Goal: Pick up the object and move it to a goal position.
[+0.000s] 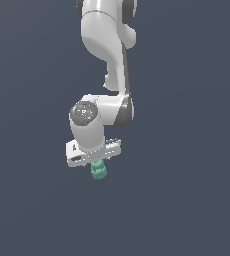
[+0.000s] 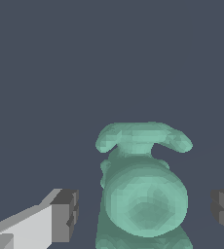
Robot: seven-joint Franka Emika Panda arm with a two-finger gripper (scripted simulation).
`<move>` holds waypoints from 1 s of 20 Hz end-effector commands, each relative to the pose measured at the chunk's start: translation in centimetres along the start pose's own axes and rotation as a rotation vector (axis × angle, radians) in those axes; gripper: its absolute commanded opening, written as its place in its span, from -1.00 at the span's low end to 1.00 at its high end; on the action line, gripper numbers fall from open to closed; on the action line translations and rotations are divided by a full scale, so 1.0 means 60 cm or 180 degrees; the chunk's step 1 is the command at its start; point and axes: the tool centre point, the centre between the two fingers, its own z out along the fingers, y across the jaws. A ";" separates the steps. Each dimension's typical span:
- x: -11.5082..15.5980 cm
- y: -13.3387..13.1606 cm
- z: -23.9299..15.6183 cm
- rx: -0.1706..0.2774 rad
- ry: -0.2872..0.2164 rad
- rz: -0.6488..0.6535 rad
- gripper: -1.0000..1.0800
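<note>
The object (image 1: 99, 171) is a small teal-green lumpy figure on the dark grey floor, just below the white hand of the arm. In the wrist view the object (image 2: 143, 194) fills the lower middle, with a rounded body and a flat knobbly part beyond it. My gripper (image 1: 94, 159) hangs straight over it. The gripper (image 2: 145, 211) is open, its dark fingertips (image 2: 66, 214) standing on either side of the figure with a gap showing on each side. In the exterior view the hand hides the fingers and the top of the object.
A plain dark grey-blue floor (image 1: 187, 200) surrounds the arm on all sides. The white arm (image 1: 107, 45) rises toward the top of the exterior view. No goal marker shows.
</note>
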 end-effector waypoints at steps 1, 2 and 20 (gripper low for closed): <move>-0.001 0.000 0.024 0.0001 -0.0003 -0.0003 0.92; -0.001 0.000 0.031 0.0001 -0.0002 -0.0005 0.92; 0.001 0.001 0.043 0.0002 -0.0004 -0.0006 -1.00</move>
